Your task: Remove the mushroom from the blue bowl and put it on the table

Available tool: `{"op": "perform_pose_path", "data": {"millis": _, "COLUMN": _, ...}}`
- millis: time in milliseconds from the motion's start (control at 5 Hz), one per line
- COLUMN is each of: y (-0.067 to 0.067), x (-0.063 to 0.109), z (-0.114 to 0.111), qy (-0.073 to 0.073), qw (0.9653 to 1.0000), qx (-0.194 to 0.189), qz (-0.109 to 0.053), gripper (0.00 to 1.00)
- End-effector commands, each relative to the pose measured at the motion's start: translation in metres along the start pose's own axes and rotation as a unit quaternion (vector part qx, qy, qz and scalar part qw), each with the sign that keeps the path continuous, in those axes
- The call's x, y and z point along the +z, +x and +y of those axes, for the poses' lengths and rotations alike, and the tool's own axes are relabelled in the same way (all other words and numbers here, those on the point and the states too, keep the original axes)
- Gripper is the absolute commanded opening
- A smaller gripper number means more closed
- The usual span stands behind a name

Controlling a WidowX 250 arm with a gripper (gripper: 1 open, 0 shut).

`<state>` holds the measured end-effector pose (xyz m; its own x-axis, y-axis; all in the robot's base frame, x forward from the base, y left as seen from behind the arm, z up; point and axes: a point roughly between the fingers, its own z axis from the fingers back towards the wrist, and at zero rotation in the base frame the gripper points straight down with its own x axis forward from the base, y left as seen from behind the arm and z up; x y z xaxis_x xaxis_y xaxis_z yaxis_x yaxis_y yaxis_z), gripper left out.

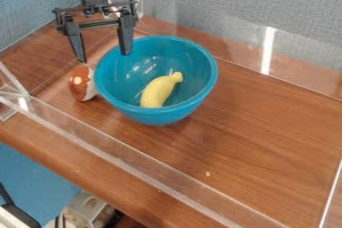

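One mushroom sits on the desk just beside the blue bowl, so the job looks unfinished; grasping it still seems left. The claw, spread wide, holds nothing. A yellow piece lies inside the bowl.

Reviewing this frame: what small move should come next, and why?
Probably a small move of the gripper down toward the mushroom, to grasp it: the mushroom still sits on the table beside the bowl, and the open fingers hold nothing.
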<state>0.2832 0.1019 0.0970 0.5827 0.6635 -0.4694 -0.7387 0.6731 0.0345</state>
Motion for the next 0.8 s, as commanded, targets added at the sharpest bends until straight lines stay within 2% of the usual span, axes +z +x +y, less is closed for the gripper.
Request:
{"op": "perform_pose_path", "data": {"millis": 0, "y": -0.004, "x": 0.006, "z": 0.002, "qy": -0.004, "qw": 0.9999, "qx": -0.011, "qz": -0.002, "gripper": 1.00}}
{"op": "perform_pose_path", "data": {"millis": 200, "y": -0.009, "x": 0.011, "z": 0.005, "qy": 0.004, "qw": 0.9993, "qx": -0.037, "qz": 0.008, "gripper": 1.00}}
{"op": "perform_pose_path", "data": {"millis": 400, "y": -0.013, "x": 0.018, "z": 0.006, "qy": 0.001, "qw": 0.9978, "qx": -0.063, "qz": 0.021, "gripper": 1.00}}
{"op": "perform_pose_path", "data": {"millis": 600, "y": -0.025, "x": 0.016, "z": -0.011, "qy": 0.012, "qw": 0.9946, "qx": -0.099, "qz": 0.028, "gripper": 1.00}}
